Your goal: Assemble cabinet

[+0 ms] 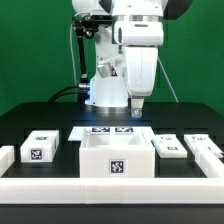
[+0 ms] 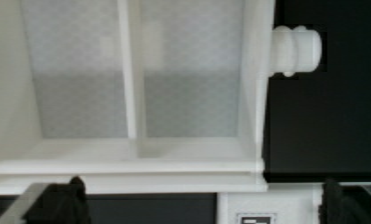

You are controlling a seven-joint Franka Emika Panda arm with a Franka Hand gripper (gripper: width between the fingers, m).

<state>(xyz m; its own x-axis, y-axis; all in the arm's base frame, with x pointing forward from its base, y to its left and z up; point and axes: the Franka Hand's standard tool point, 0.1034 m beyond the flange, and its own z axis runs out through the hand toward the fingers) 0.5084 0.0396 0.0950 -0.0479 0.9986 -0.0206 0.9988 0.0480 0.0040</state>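
The cabinet body (image 1: 117,157) is a white open box with a square tag on its front, standing at the middle front of the black table. In the wrist view the body (image 2: 182,80) fills most of the frame, with an inner divider and a ribbed white knob (image 2: 297,50) on one side. My gripper (image 1: 137,110) hangs above the body's right-hand rim. In the wrist view the gripper (image 2: 203,203) is open and empty. Its dark fingertips (image 2: 57,200) stand wide apart, above the body's rim, touching nothing.
Small white tagged blocks lie on the table: one (image 1: 40,148) on the exterior view's left and two (image 1: 168,148) (image 1: 205,150) on the right. A long white rail (image 1: 110,187) runs along the front. The arm's base (image 1: 105,88) stands behind.
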